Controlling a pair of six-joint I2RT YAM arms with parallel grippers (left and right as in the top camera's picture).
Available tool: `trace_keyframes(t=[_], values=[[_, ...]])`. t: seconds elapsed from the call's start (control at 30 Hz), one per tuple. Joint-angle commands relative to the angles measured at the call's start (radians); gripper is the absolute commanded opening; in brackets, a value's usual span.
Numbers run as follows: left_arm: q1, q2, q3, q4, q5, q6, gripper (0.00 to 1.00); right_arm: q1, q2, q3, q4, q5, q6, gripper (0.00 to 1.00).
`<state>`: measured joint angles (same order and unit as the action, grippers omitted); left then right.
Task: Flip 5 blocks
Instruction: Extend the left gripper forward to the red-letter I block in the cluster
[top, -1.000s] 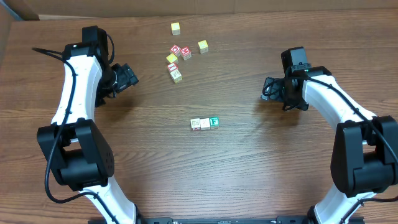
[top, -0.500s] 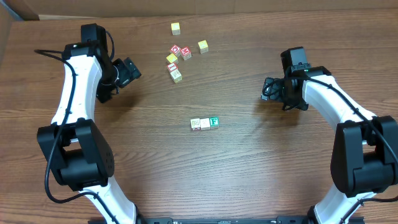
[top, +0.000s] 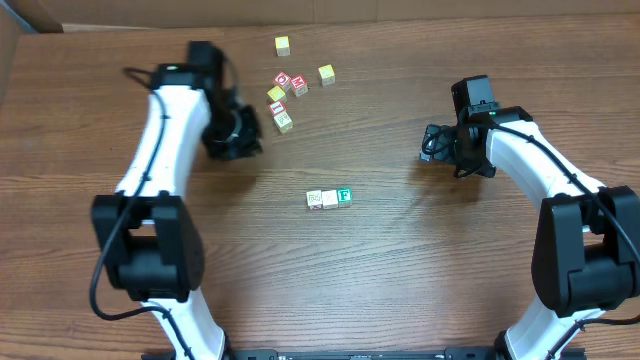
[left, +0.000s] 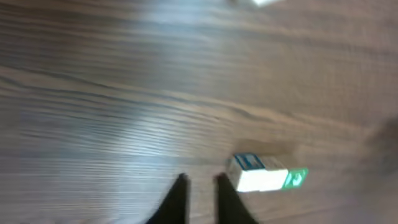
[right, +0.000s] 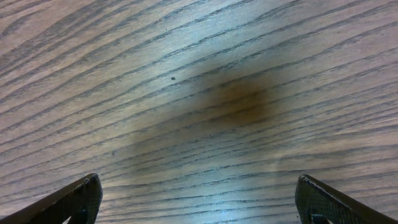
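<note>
Wooden table (top: 400, 290). I find the left gripper (left: 199, 183) pressed together and empty, the right gripper (right: 198, 193) spread wide. Three blocks (top: 329, 198) sit in a touching row mid-table, with seven more blocks (top: 284, 121) in the far cluster.

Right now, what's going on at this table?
Two robot arms are working on flipping small alphabet blocks on a wooden table. The left gripper is shut and empty, hanging beside the scattered cluster of blocks on the far side, nearest a pale block. The right gripper is open over bare wood on the right, holding nothing. A row of three blocks sits mid-table, with the green-faced block at one end.
</note>
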<state>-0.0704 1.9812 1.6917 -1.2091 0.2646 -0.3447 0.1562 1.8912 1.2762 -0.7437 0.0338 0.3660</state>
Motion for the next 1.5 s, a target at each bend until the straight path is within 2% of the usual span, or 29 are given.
trace_keyframes(t=[0.0, 0.17, 0.4, 0.53, 0.73, 0.83, 0.87, 1.03, 1.13, 1.27, 1.47], values=[[-0.088, 0.008, 0.052, -0.021, -0.061, 0.023, 0.04, -0.002, -0.031, 0.013, 0.005, 0.010, -0.004, 1.00], [-0.198, 0.009, 0.268, -0.153, -0.214, 0.002, 0.04, -0.002, -0.031, 0.013, 0.005, 0.010, -0.004, 1.00], [-0.211, 0.009, 0.650, -0.250, -0.230, 0.001, 0.04, -0.002, -0.031, 0.013, 0.005, 0.010, -0.004, 1.00], [-0.210, 0.009, 0.695, -0.237, -0.250, 0.001, 0.07, -0.002, -0.031, 0.014, 0.005, 0.010, -0.004, 1.00], [-0.211, 0.072, 0.678, -0.235, -0.360, -0.036, 0.32, -0.002, -0.031, 0.013, 0.005, 0.010, -0.004, 1.00], [-0.209, 0.126, 0.678, -0.227, -0.384, -0.074, 0.68, -0.002, -0.031, 0.013, 0.005, 0.010, -0.004, 1.00], [-0.209, 0.146, 0.678, -0.225, -0.384, -0.090, 0.76, -0.002, -0.031, 0.013, 0.005, 0.010, -0.004, 1.00], [-0.209, 0.256, 0.678, -0.207, -0.383, -0.154, 0.78, -0.002, -0.031, 0.013, 0.005, 0.010, -0.004, 1.00], [-0.209, 0.319, 0.678, -0.194, -0.383, -0.181, 0.73, -0.002, -0.031, 0.013, 0.005, 0.010, -0.004, 1.00], [-0.203, 0.398, 0.678, -0.176, -0.369, -0.215, 0.62, -0.002, -0.031, 0.014, 0.005, 0.010, -0.004, 1.00], [-0.187, 0.486, 0.678, -0.150, -0.369, -0.289, 0.57, -0.002, -0.031, 0.013, 0.005, 0.010, -0.004, 1.00]])
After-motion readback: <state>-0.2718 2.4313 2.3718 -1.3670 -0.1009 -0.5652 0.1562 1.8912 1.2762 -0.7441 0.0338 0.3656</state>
